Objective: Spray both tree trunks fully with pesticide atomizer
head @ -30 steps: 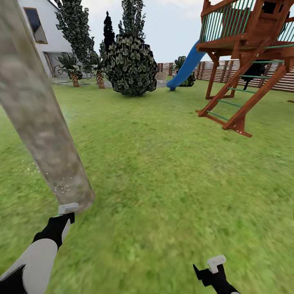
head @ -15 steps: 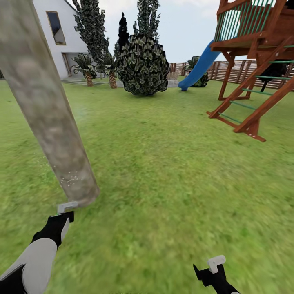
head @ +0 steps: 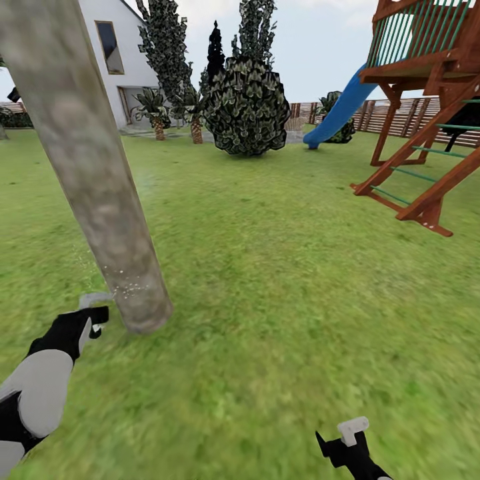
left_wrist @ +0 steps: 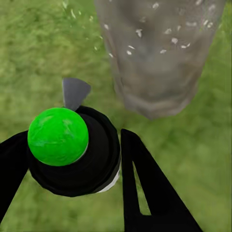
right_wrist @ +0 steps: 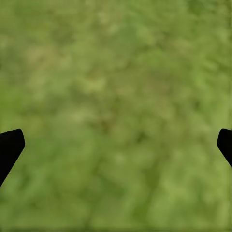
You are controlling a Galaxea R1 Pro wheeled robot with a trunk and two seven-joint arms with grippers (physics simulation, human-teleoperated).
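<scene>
A green lawn [head: 280, 280] carries everything here. The tree trunk [head: 100, 187] rises from the grass with its base planted in the turf, white pesticide specks [head: 127, 288] dotting the bark just above the ground. Beyond the trunk stand a round dark bush [head: 247, 110], two short palms [head: 157, 110] and a wooden playhouse frame [head: 427, 133] with a blue slide [head: 337, 110].
</scene>
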